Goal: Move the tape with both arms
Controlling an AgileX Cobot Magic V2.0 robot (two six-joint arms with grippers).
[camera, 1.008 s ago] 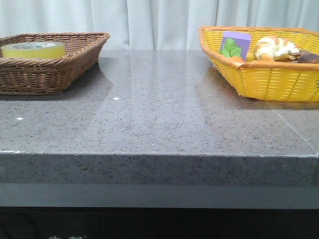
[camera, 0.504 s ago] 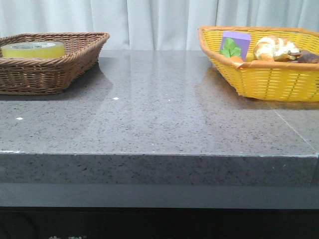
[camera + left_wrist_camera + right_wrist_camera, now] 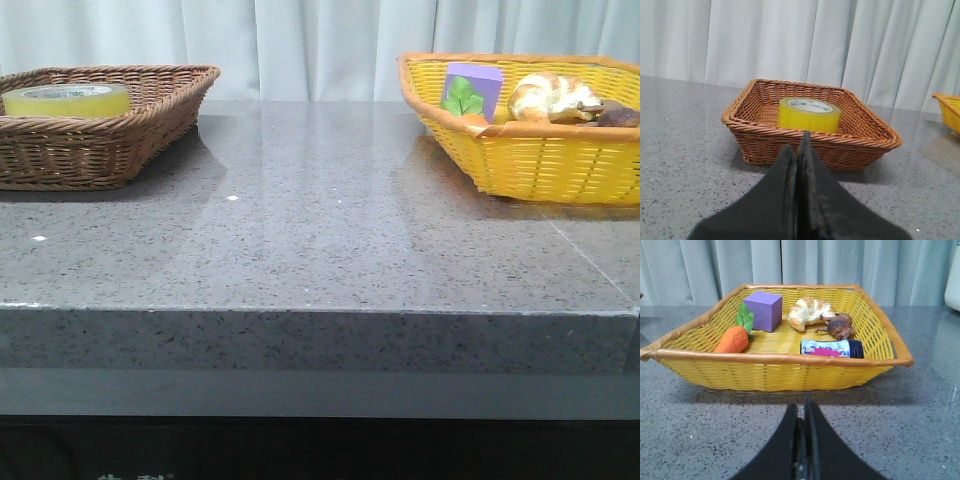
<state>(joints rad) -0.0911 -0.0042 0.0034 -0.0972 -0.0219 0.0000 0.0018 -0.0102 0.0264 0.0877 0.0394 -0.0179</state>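
The tape [image 3: 67, 99], a wide translucent yellow roll with a pale printed core, lies flat in the brown wicker basket [image 3: 120, 140] at the table's far left. It also shows in the left wrist view [image 3: 808, 114], inside the same basket [image 3: 810, 145]. My left gripper [image 3: 799, 145] is shut and empty, low over the table just short of that basket. My right gripper [image 3: 803, 407] is shut and empty, in front of the yellow basket [image 3: 775, 370]. Neither arm shows in the front view.
The yellow basket [image 3: 540, 150] at the far right holds a purple cube [image 3: 763, 310], a toy carrot [image 3: 733, 338], a croissant [image 3: 810, 311], a brown object [image 3: 840, 326] and a small dark packet [image 3: 832, 348]. Grey stone table [image 3: 320, 230]; white curtain behind.
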